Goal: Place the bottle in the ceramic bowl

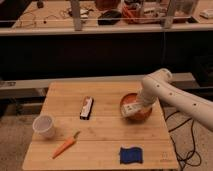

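Gripper (136, 105) hangs low over the ceramic bowl (144, 115), on the white arm (172, 95) that reaches in from the bowl's right. Bottle (129, 109) lies tilted at the bowl's left rim, right at the gripper. Claw state: cannot tell. White cup (44, 126) stands well left of the bowl.

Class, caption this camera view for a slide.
Pincer at the ceramic bowl, the bottle at the bowl's rim.

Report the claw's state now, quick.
Claw: down at the ceramic bowl, right by the bottle; open or closed cannot be told.
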